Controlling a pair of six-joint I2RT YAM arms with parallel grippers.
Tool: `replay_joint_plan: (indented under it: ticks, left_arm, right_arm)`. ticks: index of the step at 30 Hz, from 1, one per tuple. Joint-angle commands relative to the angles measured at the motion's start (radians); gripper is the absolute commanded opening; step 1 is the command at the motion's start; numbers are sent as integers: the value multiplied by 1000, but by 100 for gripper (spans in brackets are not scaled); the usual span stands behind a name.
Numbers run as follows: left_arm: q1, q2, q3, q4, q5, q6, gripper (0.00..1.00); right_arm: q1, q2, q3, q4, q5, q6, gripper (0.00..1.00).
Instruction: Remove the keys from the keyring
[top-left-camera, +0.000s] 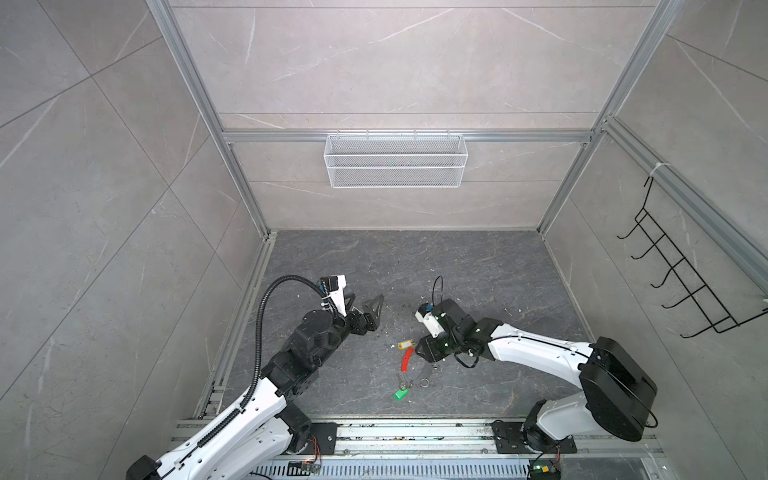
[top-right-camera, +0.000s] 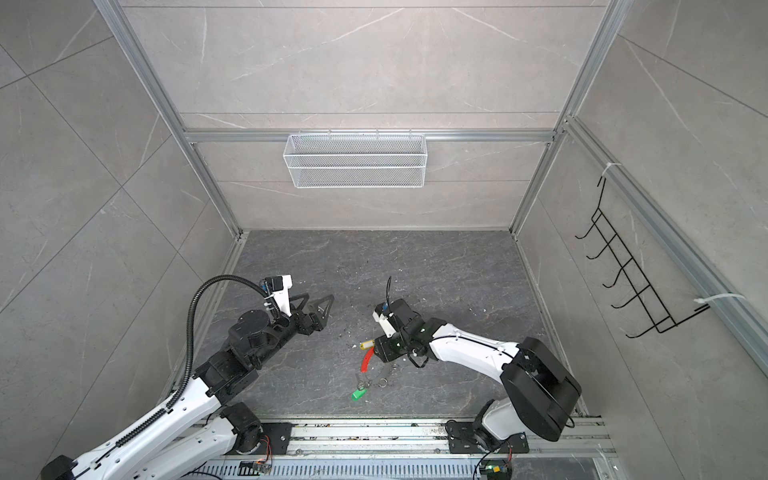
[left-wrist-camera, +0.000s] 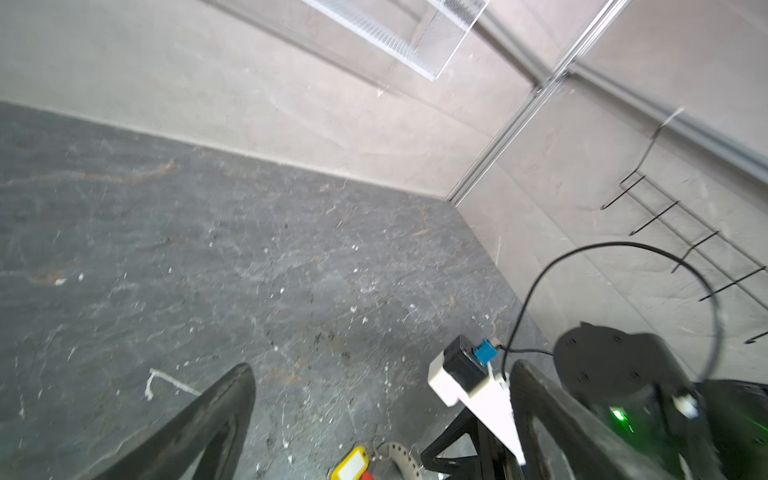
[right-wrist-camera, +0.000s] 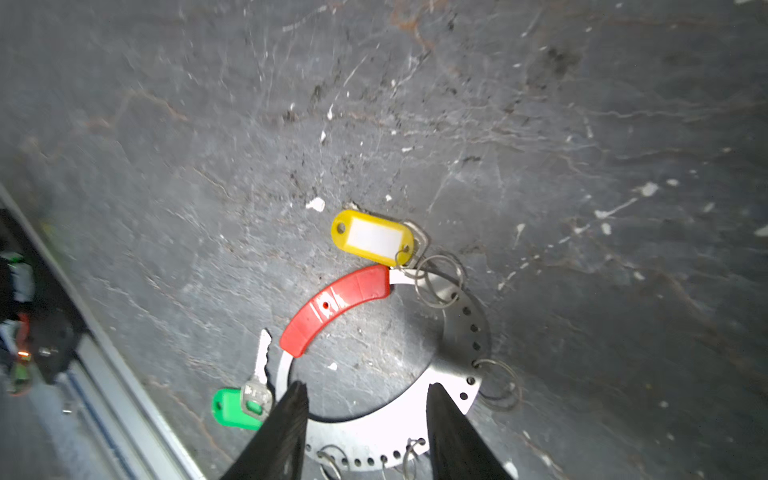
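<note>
The keyring (right-wrist-camera: 370, 436) lies flat on the dark tabletop (right-wrist-camera: 582, 124). It is a pale metal band punched with holes, with a red sleeve (right-wrist-camera: 336, 305) over part of its arc. In both top views it sits low in the frame near the middle, and there the sleeve (top-left-camera: 406, 360) (top-right-camera: 367, 359) is its plainest part. The yellow tag (right-wrist-camera: 372, 237) rests just beside the sleeve's upper end, linked to the band through small split rings (right-wrist-camera: 438, 282). The green tag (right-wrist-camera: 232, 409) lies just outside the band at the lower left of the right wrist view, with a silver key (right-wrist-camera: 259, 374) partly over it. Whether it is joined to the band cannot be told, as a finger hides that spot. The right jaws stand about half open. Their dark fingers (right-wrist-camera: 451, 432) cross the near arc of the band, with bare band and tabletop in the gap and nothing gripped. The left jaws are spread wide and empty, with nothing held between their fingers (left-wrist-camera: 199, 424). In the top views they sit left of centre, well apart from the keyring.
</note>
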Motion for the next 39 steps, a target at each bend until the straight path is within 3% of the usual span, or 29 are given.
replay_joint_plan:
  ticks: [1,8,18,30,39]
  left_arm:
    - [2,31,60,-50,1,19,93]
    - [2,40,62,-45,46,35,89]
    - [2,46,60,-65,46,31,88]
    - [2,38,56,-83,42,23,88]
    - [2,-13,20,-91,46,17,88]
  right_arm:
    - [53,51,42,-52,179,-77,50]
    - [89,107,85,-64,313,-126,44]
    - [131,106,111,-115,164,-109,45]
    - [168,103,103,-171,-115,223,47]
    - [179,178,150,-248,-136,339,38]
